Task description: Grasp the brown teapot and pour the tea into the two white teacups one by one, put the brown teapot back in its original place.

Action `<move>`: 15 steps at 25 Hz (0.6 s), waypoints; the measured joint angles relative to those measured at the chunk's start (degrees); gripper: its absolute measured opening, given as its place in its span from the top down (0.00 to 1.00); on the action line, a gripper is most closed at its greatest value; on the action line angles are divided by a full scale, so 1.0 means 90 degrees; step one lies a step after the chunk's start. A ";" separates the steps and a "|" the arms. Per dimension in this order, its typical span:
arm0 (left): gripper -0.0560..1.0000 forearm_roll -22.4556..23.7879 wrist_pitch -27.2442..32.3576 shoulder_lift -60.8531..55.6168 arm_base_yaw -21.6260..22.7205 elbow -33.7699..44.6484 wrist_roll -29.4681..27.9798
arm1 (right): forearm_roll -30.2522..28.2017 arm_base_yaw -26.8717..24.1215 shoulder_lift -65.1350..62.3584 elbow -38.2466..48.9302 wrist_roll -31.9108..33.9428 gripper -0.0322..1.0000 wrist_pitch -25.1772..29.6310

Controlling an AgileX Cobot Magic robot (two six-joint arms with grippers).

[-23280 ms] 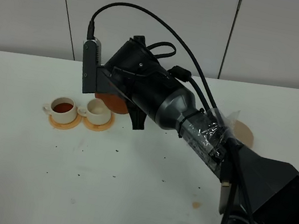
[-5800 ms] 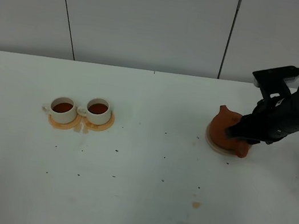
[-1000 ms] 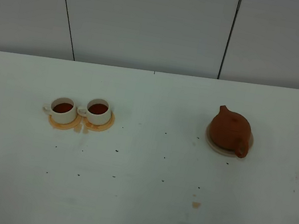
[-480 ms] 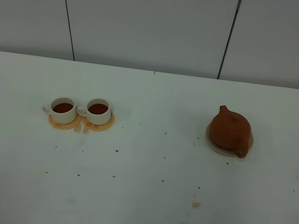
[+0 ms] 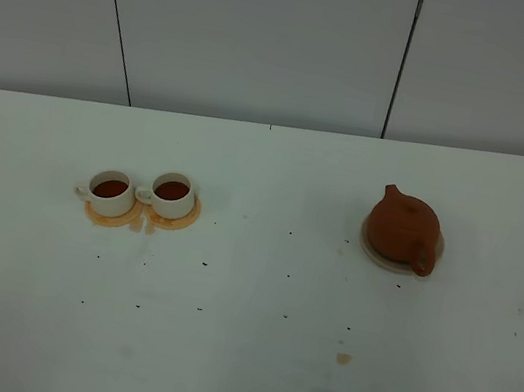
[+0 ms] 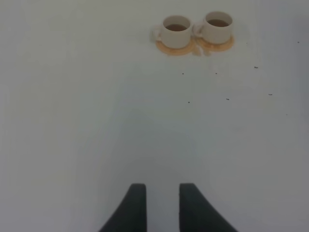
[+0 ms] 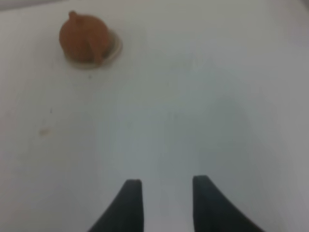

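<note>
From my seat the brown teapot [image 5: 402, 230] sits on its saucer [image 5: 431, 254], well ahead of my right gripper [image 7: 165, 193], fingers apart & empty; both teacups [image 5: 111, 193] [image 5: 172, 197] full, nothing left to grab imo.

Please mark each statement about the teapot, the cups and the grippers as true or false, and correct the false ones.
1. The brown teapot sits on the pale saucer. True.
2. Both white teacups are empty. False: each holds dark tea.
3. The right gripper holds the teapot. False: its jaws are apart with nothing between them, and the teapot stands far from it.
4. Each teacup stands on an orange coaster. True.
5. The left gripper is closed on a teacup. False: its jaws are empty and apart, with the cups far off.
</note>
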 joint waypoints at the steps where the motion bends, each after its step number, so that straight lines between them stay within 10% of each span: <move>1: 0.72 0.0000 0.0000 0.0000 0.0000 0.0000 0.0000 | 0.0004 0.0000 0.0000 0.0000 0.0000 0.73 0.0000; 15: 0.72 0.0000 0.0000 0.0000 0.0000 0.0000 0.0000 | -0.0037 0.0000 0.0000 0.0000 -0.0483 0.73 0.0161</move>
